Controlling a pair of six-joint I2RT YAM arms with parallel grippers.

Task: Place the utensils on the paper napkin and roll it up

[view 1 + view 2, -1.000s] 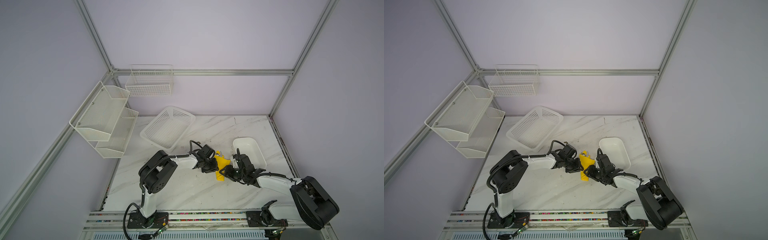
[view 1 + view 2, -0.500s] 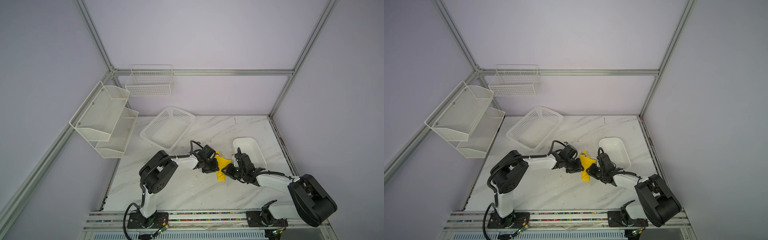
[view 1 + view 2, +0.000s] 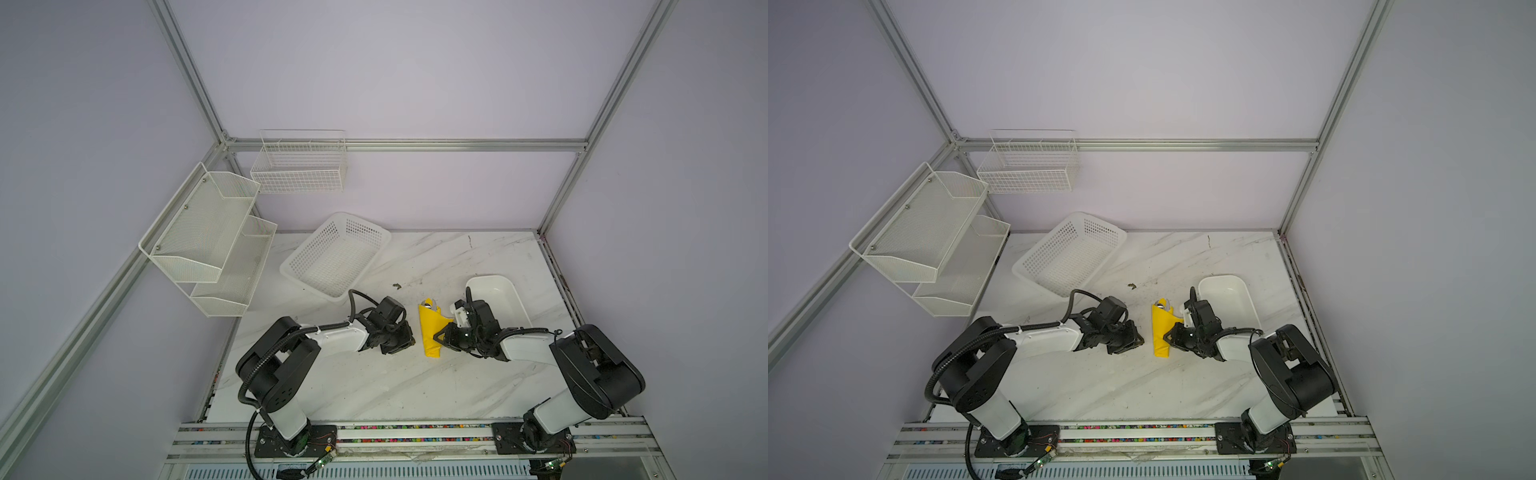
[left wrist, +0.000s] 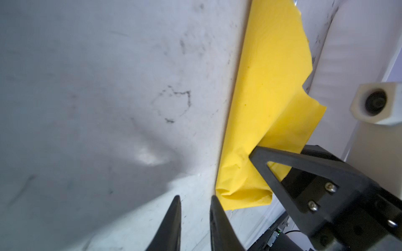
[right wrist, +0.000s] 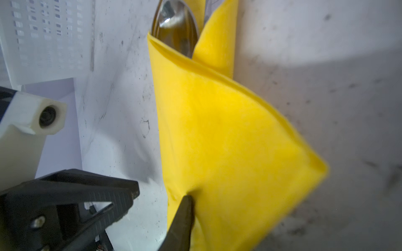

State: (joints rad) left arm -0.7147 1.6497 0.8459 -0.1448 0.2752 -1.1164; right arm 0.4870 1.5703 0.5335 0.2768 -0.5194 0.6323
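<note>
Leftmost, toward the far left corner of the table [image 3: 374, 386], sits the white basket [image 3: 286, 269], which plays no part here. Next comes the left gripper [image 4: 194, 215], low over the table just beside the near end of the roll. Its jaws stand a narrow slit apart with only bare table between them, so it grips nothing.

The paper napkin [image 3: 430, 332] lies about the middle of the table, a little toward the right edge. It is wrapped into a loose tube running from the front edge toward the far edge. The utensils [image 5: 176, 28] are inside it. Only a spoon's bowl shows, poking from the far open end; the fork and knife I cannot make out.

The right gripper [image 3: 438, 336] meets the roll from the right-edge side and looks clamped on its loose flap. In the right wrist view one finger [image 5: 182, 217] presses on the paper, and its partner is hidden beneath. Beyond it, by the right edge, stands the white tray [image 3: 490, 277].

I judge the paper light, limp and easy to tear or crease, and it will spring open once let go. The metal inside is stiff, heavier and slick, and apt to slide out of the open end if the roll tips. The flap is best pinched near its middle and pulled level, with the other gripper steadying the tube's body.
</note>
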